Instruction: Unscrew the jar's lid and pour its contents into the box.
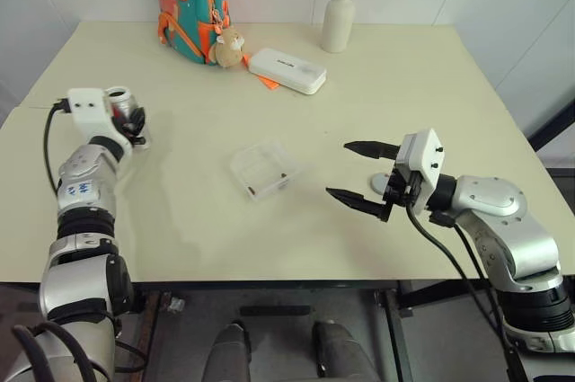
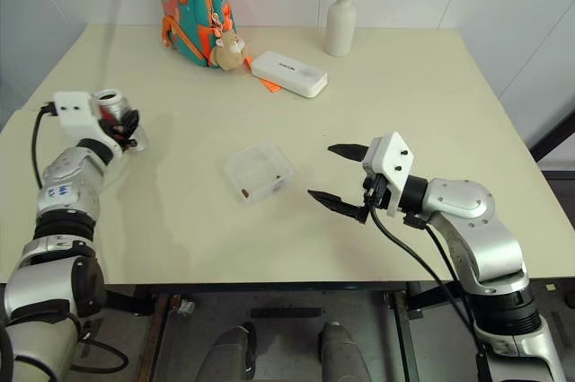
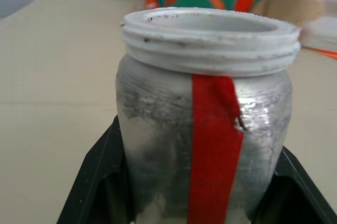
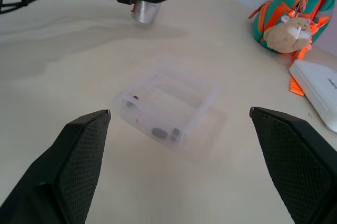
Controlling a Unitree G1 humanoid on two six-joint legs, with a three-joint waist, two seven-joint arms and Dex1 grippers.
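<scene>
Pale cream tabletop (image 1: 269, 247) fills the scene, set against white walls. Nearest, on the right side, the right gripper (image 1: 361, 173) hangs above the table with its two black fingers (image 4: 79, 161) spread wide apart and nothing between them; they point toward the table's middle. Just behind that wrist a small round silver-grey lid (image 1: 381, 182) lies flat on the table, partly hidden by the gripper's body.

In the middle of the table, a little beyond the open fingertips, sits the small shallow clear plastic box (image 1: 261, 168) with rounded corners, turned at an angle. A few small dark brown bits (image 4: 158, 132) lie inside it.

On the left side, well apart from the box, the left gripper (image 1: 133, 121) is clamped on the small silvery jar (image 3: 205, 129) with a red strip down its side. The jar is held upright, its white threaded mouth uncovered, with one black finger pressed to each side of its body.

Farther back lie a white oblong case (image 1: 287, 70) and an orange scrap beside it. At the far edge stand a teal and orange backpack (image 1: 187, 0) with a small plush toy (image 1: 230, 48), and a white vase (image 1: 338, 21) holding flowers.
</scene>
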